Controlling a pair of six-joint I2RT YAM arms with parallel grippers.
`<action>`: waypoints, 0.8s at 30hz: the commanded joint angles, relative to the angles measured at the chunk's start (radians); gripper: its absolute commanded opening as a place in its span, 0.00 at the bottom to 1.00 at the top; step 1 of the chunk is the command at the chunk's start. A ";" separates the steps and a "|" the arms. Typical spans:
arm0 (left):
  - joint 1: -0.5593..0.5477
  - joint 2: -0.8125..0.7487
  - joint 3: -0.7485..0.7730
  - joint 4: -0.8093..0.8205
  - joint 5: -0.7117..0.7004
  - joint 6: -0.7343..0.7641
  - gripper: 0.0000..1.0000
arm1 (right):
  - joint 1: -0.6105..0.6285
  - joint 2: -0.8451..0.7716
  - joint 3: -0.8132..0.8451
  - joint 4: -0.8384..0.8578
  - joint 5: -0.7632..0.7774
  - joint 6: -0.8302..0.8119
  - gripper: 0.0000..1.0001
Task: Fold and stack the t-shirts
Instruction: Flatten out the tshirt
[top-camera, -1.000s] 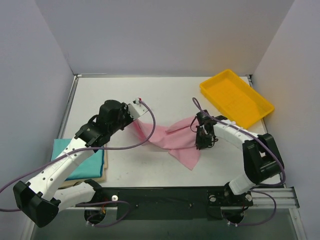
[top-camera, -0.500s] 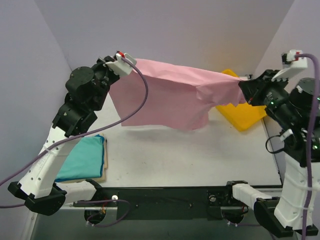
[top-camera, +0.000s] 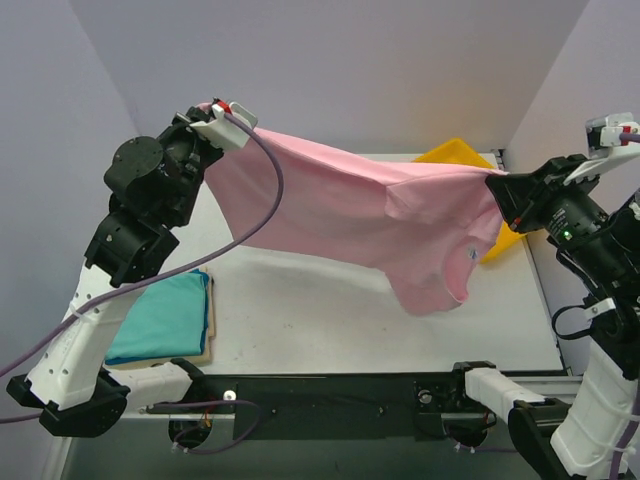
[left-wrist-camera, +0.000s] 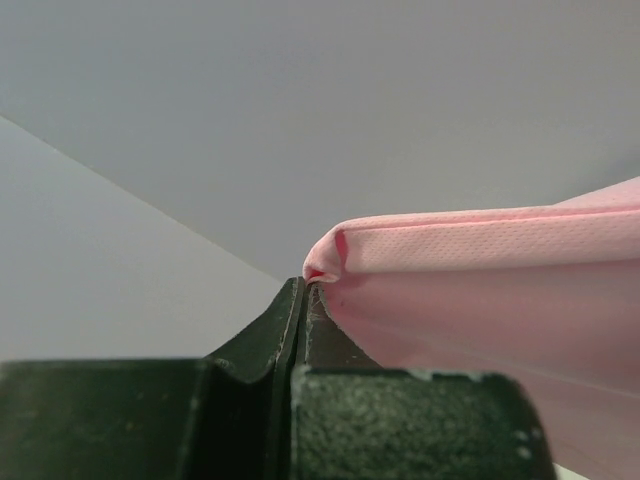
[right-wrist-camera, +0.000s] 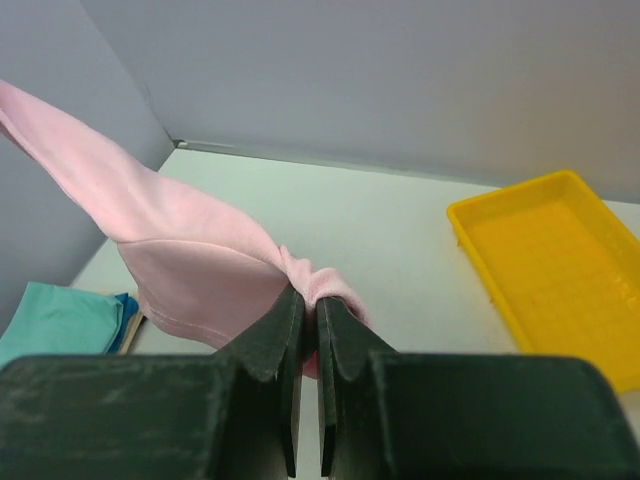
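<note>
Pink t-shirt (top-camera: 350, 210) hangs stretched above the table (top-camera: 320, 325), its long axis running left to right. Left tool (left-wrist-camera: 305, 290) and right tool (right-wrist-camera: 308, 305) each clamp one end; the teal t-shirt (top-camera: 160, 315) lies at the near-left corner.

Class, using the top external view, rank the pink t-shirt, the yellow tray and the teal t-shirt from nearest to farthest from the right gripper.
1. The pink t-shirt: one end is clamped in the right gripper, the rest stretching away to the left.
2. The yellow tray: on the table's right side, partly hidden behind the shirt.
3. The teal t-shirt: folded at the table's near left edge.
</note>
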 joint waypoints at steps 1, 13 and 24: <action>-0.004 -0.012 -0.056 0.020 -0.003 0.007 0.00 | -0.006 0.085 -0.074 0.041 -0.045 0.010 0.00; 0.155 0.364 0.214 0.143 0.103 0.023 0.00 | -0.054 0.630 0.265 0.364 -0.227 0.270 0.00; 0.278 0.530 0.556 0.008 0.164 -0.034 0.00 | -0.175 0.653 0.219 0.653 -0.362 0.519 0.00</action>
